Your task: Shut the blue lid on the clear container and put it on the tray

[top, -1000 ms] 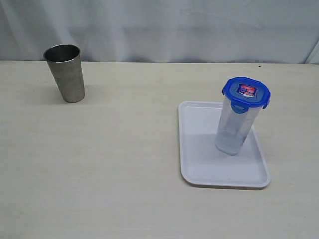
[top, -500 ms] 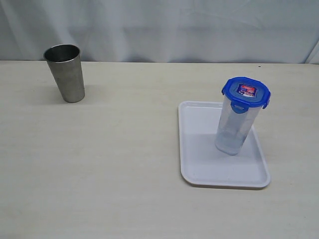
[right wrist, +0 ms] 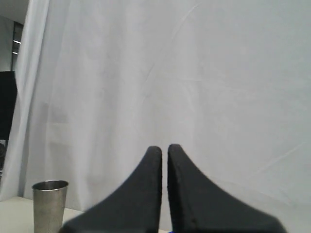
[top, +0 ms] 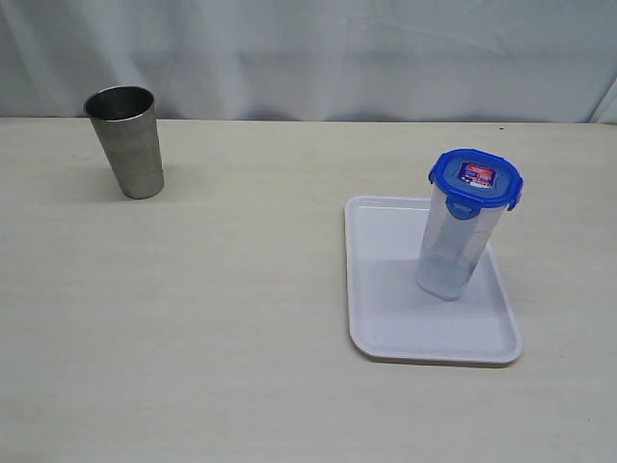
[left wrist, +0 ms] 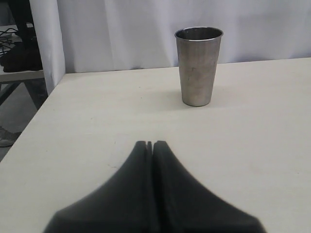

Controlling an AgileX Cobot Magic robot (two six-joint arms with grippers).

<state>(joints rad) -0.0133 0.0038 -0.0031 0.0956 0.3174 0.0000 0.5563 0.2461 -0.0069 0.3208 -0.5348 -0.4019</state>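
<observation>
The clear container [top: 453, 246] stands upright on the white tray [top: 386, 318] at the right of the exterior view, with the blue lid [top: 475, 177] sitting on its top. Neither arm shows in that view. In the left wrist view my left gripper [left wrist: 150, 144] is shut with nothing in it, hovering over bare table. In the right wrist view my right gripper [right wrist: 164, 148] is shut and empty, pointing at the white curtain, well clear of the container.
A steel cup [top: 126, 140] stands upright at the back left of the table; the steel cup [left wrist: 197, 65] lies ahead of the left gripper, and the steel cup [right wrist: 48, 206] shows low in the right wrist view. A white curtain [top: 318, 53] backs the table.
</observation>
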